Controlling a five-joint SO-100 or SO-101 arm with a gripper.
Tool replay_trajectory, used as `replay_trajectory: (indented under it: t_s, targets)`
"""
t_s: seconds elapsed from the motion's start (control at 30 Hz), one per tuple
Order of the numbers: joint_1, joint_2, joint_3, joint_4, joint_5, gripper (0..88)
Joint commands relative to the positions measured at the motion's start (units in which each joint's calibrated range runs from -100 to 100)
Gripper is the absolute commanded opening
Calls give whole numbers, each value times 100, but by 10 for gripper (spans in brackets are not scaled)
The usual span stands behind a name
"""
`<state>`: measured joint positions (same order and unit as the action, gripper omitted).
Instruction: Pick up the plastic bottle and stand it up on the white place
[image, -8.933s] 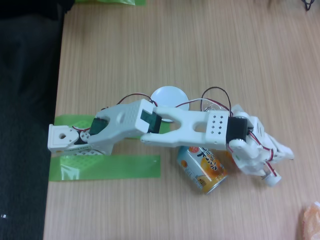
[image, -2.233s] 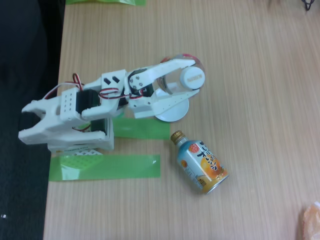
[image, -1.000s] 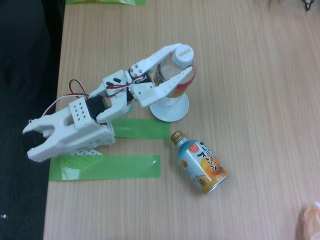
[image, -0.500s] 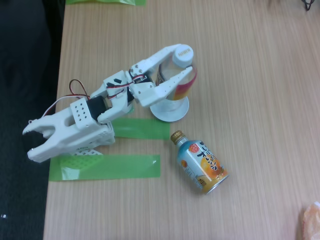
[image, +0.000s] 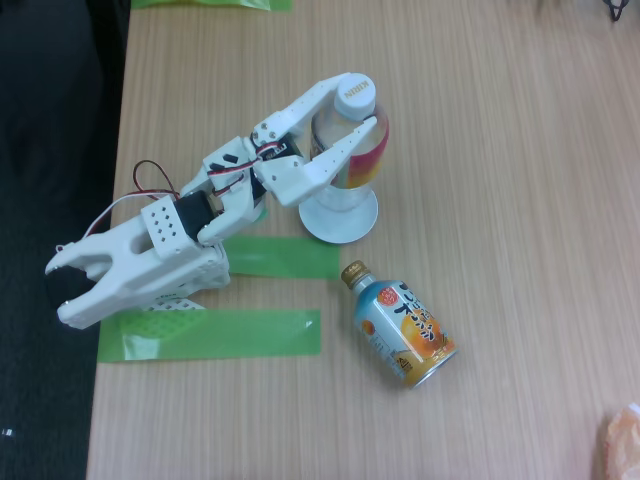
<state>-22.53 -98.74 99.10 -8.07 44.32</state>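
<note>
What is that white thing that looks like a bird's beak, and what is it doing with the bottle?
That white thing is a small robot arm bolted at the edge of a wooden table. A camera that stands still looks down on it from above. The beak is its gripper: two jaws that squeeze like fingers. Here they are closed around a clear plastic bottle with a white cap and a red and yellow label. The bottle stands nearly upright over a small round white plate. Nearby, an orange-and-blue bottle with a gold cap lies on its side, and strips of green tape are stuck to the table near the arm's base.
</note>
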Motion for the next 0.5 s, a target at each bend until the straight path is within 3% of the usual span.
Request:
replay_trajectory:
  t_s: [0.0,0.47]
  targets:
    - [-44,-9,27,-94,147,87]
    - [-81,-34,27,447,147,87]
